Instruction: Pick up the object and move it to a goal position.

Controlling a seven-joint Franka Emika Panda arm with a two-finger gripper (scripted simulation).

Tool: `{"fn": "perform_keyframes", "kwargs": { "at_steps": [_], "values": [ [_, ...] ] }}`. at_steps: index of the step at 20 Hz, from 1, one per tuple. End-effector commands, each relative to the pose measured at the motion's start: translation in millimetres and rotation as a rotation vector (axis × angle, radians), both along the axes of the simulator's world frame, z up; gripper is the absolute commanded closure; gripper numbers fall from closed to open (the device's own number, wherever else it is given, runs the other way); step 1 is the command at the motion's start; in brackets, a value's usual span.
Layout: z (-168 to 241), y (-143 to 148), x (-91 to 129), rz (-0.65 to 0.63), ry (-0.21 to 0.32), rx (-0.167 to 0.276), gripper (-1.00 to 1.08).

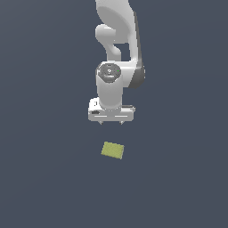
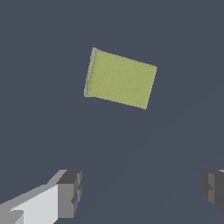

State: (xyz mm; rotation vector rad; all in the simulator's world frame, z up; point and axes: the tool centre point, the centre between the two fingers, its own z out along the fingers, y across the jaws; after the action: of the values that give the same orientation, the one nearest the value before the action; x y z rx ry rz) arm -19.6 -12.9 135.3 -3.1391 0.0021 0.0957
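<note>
Block (image 1: 112, 150) skewed, fingers (image 2: 70, 192) spread wide above

Surface: plain dark blue-grey floor (image 1: 49, 178), flat, unmarked.
Lying on it: one flat yellow-green block (image 1: 112, 150), faint grid texture, edges skewed to the exterior view's frame.

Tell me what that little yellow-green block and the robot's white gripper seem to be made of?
It's a simulator render, so only looks count. The block reads as matte foam or rubber: flat yellow-green, faint grid texture, no shine. The gripper looks like smooth white plastic, with soft highlights; its fingertips look grey and dull.
</note>
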Motion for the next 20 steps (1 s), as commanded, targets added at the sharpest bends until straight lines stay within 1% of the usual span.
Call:
{"fn": "perform_keyframes", "kwargs": {
  "at_steps": [1,4,8,10,20],
  "values": [
    [0,0,0,0.000,0.000,0.000,-0.92],
    [0,6,0,0.016,0.001,-0.001,-0.92],
    [0,26,-2,0.072,0.003,-0.005,-0.92],
    [0,31,-3,0.088,0.004,-0.006,-0.92],
    [0,30,-2,0.096,0.003,-0.005,-0.92]
  ]
}}
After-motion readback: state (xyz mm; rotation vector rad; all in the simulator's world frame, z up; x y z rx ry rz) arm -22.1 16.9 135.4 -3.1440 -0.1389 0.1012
